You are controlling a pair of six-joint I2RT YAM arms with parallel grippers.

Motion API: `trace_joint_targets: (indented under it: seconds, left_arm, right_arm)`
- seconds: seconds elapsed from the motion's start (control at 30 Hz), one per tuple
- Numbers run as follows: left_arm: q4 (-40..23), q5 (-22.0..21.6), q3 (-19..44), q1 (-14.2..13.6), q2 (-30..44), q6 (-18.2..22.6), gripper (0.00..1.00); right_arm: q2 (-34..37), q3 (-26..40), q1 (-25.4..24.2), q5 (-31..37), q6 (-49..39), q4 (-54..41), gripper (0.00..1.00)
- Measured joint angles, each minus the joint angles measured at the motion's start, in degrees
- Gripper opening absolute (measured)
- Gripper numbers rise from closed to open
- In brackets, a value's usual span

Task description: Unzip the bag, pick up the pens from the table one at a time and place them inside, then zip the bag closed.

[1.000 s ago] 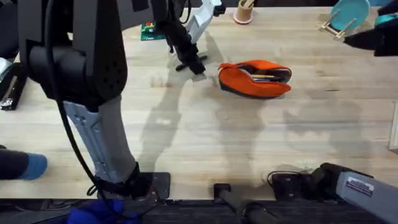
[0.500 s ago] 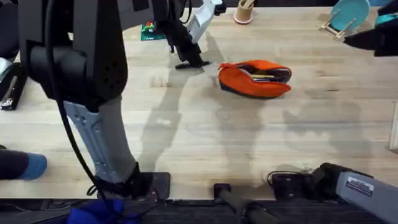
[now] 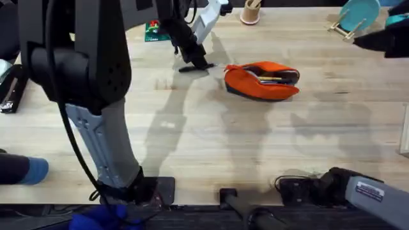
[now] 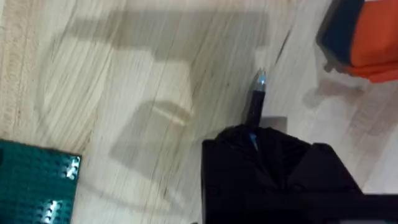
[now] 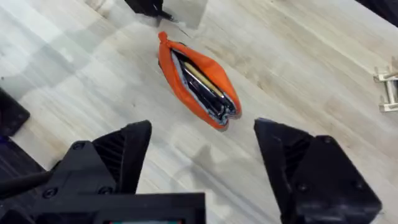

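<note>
The orange bag (image 3: 262, 81) lies at the back middle of the table (image 3: 211, 134), its zipper open, and a yellow pen (image 5: 199, 79) shows inside against the dark lining. Just left of the bag, my left gripper (image 3: 190, 62) is down at the tabletop, shut on the black pen (image 3: 195, 66). In the left wrist view the black pen's tip (image 4: 258, 93) sticks out past the black fingers toward the bag's corner (image 4: 364, 37). My right gripper (image 5: 205, 140) hangs high to the right of the bag (image 5: 199, 87), open wide and holding nothing.
A small tan cup (image 3: 250, 11) stands at the back edge behind the bag. A green studded plate (image 3: 153, 32) lies behind the left gripper. A teal dish on a rack (image 3: 355, 16) sits at the back right. Bare planks stretch across the front.
My left gripper has closed on the black pen, and the pen now lies flatter. The bag and the right arm have not moved.
</note>
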Motion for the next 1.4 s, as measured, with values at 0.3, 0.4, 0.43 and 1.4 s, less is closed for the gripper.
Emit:
trace_joint_targets:
  seconds: [0.3,0.4,0.43,1.4]
  left_arm:
    - [-6.54,-0.84,8.81,0.00,0.00,0.01,0.041]
    - [-10.24,-0.87,12.14,0.00,0.00,0.00,0.040]
    - [-11.25,-0.87,13.21,0.00,0.00,0.02,0.040]
    - [-21.30,3.79,28.72,-15.46,0.00,0.46,0.040]
  right_arm:
    - [0.00,0.00,0.00,0.00,0.00,0.00,0.997]
    - [0.00,0.00,0.00,0.00,0.00,0.00,0.997]
    - [0.00,0.00,0.00,0.00,0.00,0.00,0.997]
    - [0.00,0.00,0.00,0.00,0.00,0.00,0.997]
